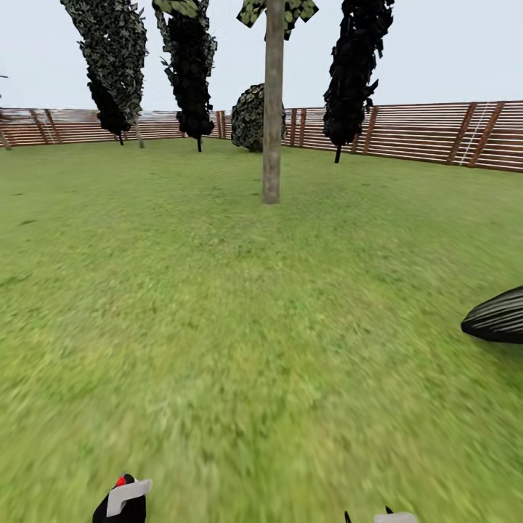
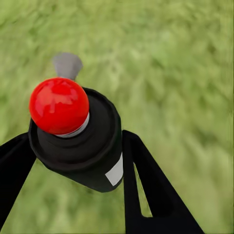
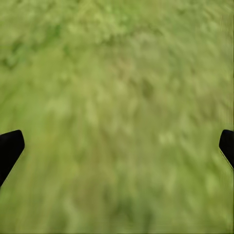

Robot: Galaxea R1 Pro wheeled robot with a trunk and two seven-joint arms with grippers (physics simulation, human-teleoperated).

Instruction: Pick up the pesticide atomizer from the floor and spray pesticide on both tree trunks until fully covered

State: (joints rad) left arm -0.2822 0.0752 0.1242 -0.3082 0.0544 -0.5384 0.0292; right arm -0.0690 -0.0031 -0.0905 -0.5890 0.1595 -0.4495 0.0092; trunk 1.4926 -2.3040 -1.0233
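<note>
A: What's nearest the camera?

B: The pesticide atomizer [image 2: 80,141], a black canister with a red ball cap and a grey nozzle. In the left wrist view it sits between the two black fingers [image 2: 156,190] of the left gripper [image 2: 73,161], which press against its body on both sides, so that gripper is clamped on it. In the head view the atomizer [image 1: 122,500] shows at the bottom edge, left of centre, a pale part of the left gripper in front of it.

A: And the other arm?

B: The right gripper [image 3: 117,146] has its fingertips [image 3: 9,146] spread far apart, one at each side of the right wrist view, with nothing but blurred grass between them. In the head view a bit of it [image 1: 388,517] pokes up at the bottom edge, right of centre.

A: What's under them?

B: The lawn [image 1: 240,327], green all the way out. At the right edge, partway up, a dark ribbed rounded object [image 1: 497,316] juts into view; I can't tell what it is.

A: Further out?

B: A tree trunk [image 1: 272,109], straight, bare and grey-brown, stands upright on the grass a little right of centre, well apart from both grippers. Its leaves [image 1: 280,11] begin only at the top edge. I can't make out any white specks on the bark.

A: Behind that?

B: A round dark bush [image 1: 250,120], several tall dark conifers [image 1: 189,65], then the brown slatted fence [image 1: 436,134] across the back under a pale sky
</note>
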